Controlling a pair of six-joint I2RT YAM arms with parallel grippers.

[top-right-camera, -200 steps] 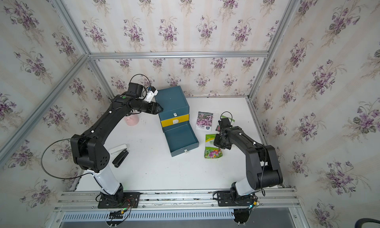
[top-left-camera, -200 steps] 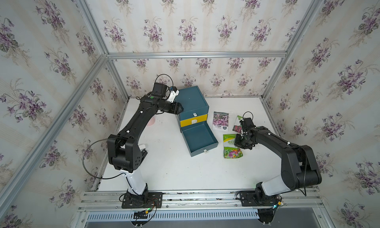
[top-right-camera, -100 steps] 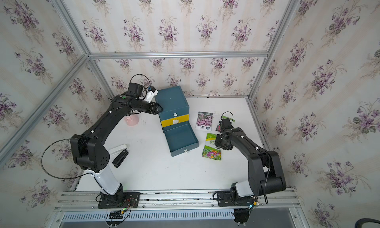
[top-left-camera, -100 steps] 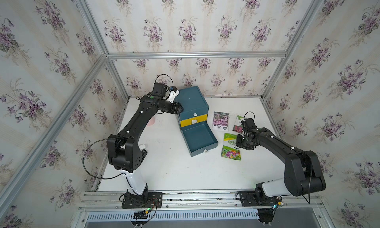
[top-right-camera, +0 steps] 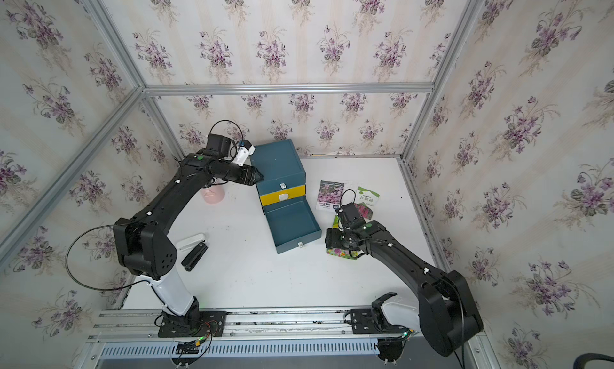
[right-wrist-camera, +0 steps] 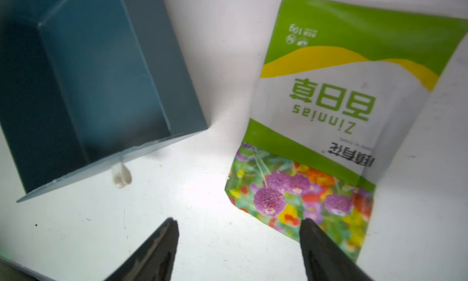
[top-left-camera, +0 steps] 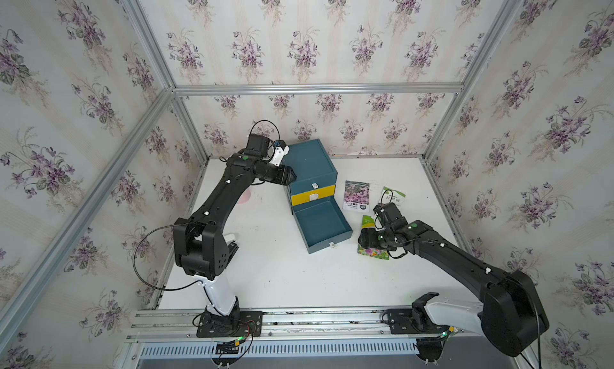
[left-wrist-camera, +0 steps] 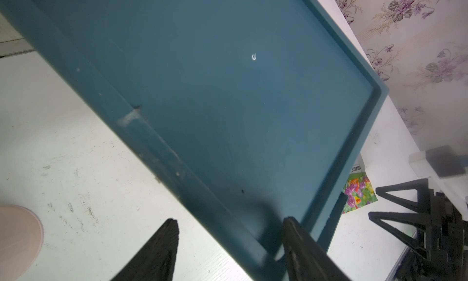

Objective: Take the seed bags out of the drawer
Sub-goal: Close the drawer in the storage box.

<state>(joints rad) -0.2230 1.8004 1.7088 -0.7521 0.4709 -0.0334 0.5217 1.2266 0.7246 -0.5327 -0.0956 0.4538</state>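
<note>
The green-yellow seed bag (right-wrist-camera: 326, 130) reads "Zinnias" and "10g", beside Chinese characters.

Three seed bags (top-left-camera: 356, 195) lie on the table (top-left-camera: 282, 277) right of the open drawer (top-left-camera: 321, 225) and the cabinet (top-left-camera: 309, 166).

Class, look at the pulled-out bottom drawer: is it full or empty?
Empty. The bottom drawer shows only its bare blue floor in both top views; the three seed bags lie on the table beside it.
</note>
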